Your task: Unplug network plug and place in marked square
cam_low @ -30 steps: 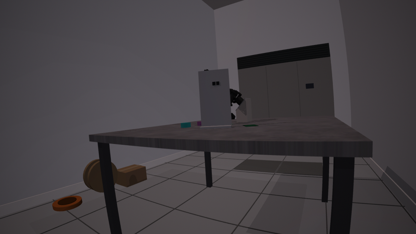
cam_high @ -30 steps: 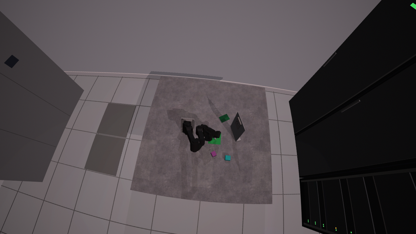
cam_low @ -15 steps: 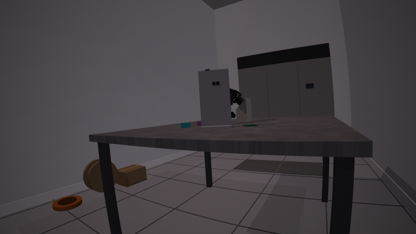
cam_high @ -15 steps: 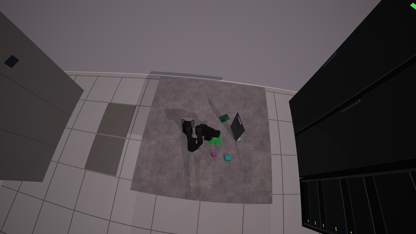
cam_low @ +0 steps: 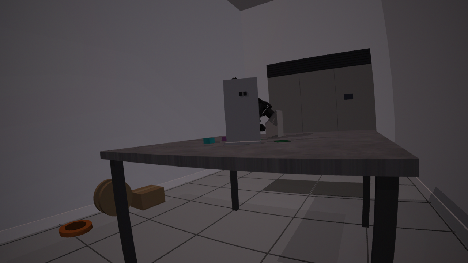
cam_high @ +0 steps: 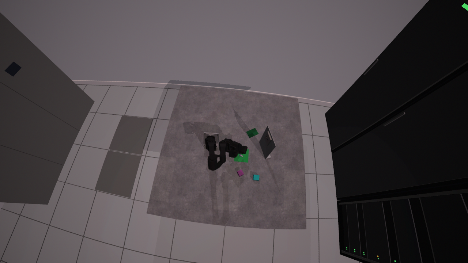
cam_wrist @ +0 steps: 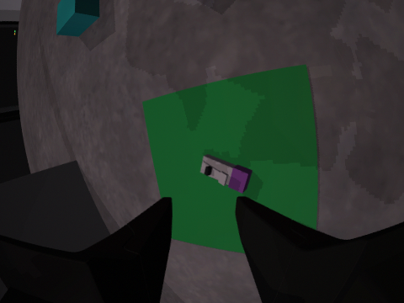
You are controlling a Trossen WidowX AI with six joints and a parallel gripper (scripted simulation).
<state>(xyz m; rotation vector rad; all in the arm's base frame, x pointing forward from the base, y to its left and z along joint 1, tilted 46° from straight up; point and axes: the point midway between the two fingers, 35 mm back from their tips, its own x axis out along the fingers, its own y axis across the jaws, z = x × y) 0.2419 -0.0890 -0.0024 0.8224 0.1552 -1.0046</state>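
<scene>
Top view: the plug (cam_high: 241, 155) (cam_wrist: 227, 173) lies inside the edges of the green square (cam_high: 243, 159) (cam_wrist: 210, 109). The gripper's (cam_high: 242, 150) (cam_low: 262, 127) (cam_wrist: 204, 199) fingers stand apart, holding nothing. The panel (cam_high: 268, 147) (cam_low: 242, 114) (cam_wrist: 50, 194) stands towards the desk's (cam_high: 202, 196) (cam_low: 294, 166) (cam_wrist: 358, 126) right edge; teal (cam_high: 255, 177) (cam_low: 208, 140) (cam_wrist: 77, 18) and magenta blocks (cam_high: 240, 172) (cam_low: 224, 138) lie between square and bottom edge.

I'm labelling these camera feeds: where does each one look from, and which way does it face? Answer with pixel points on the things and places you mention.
Top: high above the grey table (cam_high: 196, 196) (cam_low: 261, 166), facing down; shows the black arm (cam_high: 212, 162) (cam_low: 268, 112).
Exterior: beyond the table's edge, low, facing the upright grey panel's (cam_high: 267, 144) (cam_low: 242, 114) back; the arm is partly hidden behind it.
Wrist: on the arm, looking past the open black pincer (cam_wrist: 204, 199) at the white-and-purple plug (cam_wrist: 241, 178).
Top and exterior share the panel and the small cyan block (cam_high: 255, 177) (cam_low: 208, 140) (cam_wrist: 77, 18).
</scene>
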